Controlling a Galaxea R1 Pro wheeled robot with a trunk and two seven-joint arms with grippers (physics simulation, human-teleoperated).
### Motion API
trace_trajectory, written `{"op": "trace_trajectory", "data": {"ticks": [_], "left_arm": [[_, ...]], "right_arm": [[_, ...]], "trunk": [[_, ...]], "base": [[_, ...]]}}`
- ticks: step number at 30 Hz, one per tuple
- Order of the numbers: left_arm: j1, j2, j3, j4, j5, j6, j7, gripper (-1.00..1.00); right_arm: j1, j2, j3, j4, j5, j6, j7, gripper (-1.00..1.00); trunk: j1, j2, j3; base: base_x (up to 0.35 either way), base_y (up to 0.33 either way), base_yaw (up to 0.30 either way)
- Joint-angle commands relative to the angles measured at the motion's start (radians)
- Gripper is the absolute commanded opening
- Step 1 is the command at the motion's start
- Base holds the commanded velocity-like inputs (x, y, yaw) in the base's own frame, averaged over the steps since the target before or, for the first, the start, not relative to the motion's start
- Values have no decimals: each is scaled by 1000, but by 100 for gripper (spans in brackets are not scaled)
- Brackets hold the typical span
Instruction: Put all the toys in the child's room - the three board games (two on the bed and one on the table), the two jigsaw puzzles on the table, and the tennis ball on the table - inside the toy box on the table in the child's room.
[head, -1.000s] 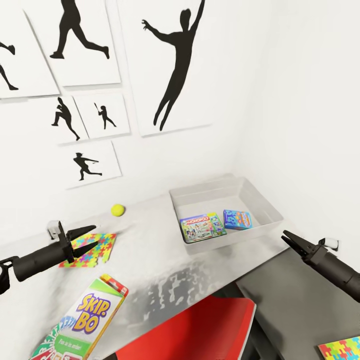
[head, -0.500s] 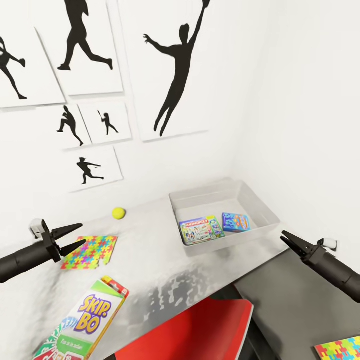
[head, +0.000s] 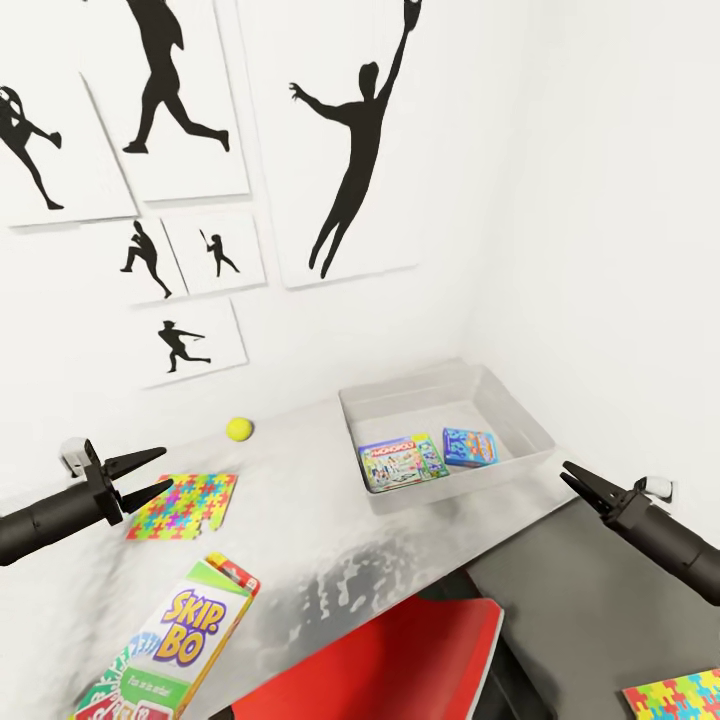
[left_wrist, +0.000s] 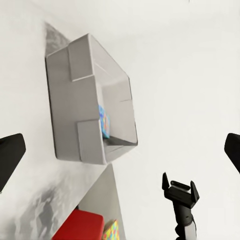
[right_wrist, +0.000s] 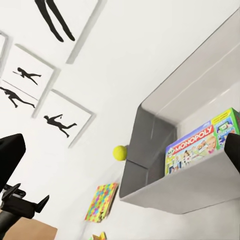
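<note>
On the pale table (head: 300, 520) the grey toy box (head: 372, 494) holds two board games, a green Monopoly (head: 403, 462) and a blue one (head: 469, 446). A third, the Skip-Bo box (head: 172, 640), lies near the table's front edge. The tennis ball (head: 238, 429) rests by the wall. One jigsaw puzzle (head: 190, 503) lies on the table, just right of my open, empty left gripper (head: 166, 468). Another jigsaw puzzle (head: 680, 698) lies on the darker cabinet top at the lower right. My right gripper (head: 564, 472) hovers open and empty right of the toy box (right_wrist: 145, 150).
A red chair (head: 400, 650) stands tucked under the table's front. A dark-grey cabinet top (head: 580, 600) adjoins the table on the right. White walls close in behind and to the right, with silhouette posters (head: 340, 130) on the back wall.
My left gripper has drawn back to the left, off the jigsaw puzzle it hovered over. The view has shifted slightly. The right arm holds its place.
</note>
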Motion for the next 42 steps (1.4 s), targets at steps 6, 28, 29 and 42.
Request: {"op": "trace_trajectory", "data": {"ticks": [6,28,29,42], "left_arm": [[-1,1,-2,0,-9,3,-9,100],[-1,2,-3,0,-9,3,-19,100],[-1,2,-3,0,-9,3,-19,100],[-1,6,-5,0,-9,3,-20,100]], "right_arm": [[-1,0,-1,1,1,4,3,100],[-1,2,-1,-7,1,5,8,100],[-1,3,-1,-7,1,5,8,100],[-1,16,-2,-9,2,4,12,100]], "trunk": [[-23,41,18],[-107,195,88],[-111,202,92],[-130,237,126]], "base": [[-82,0,0],[-29,0,0],[-100,0,0],[-232,0,0]]}}
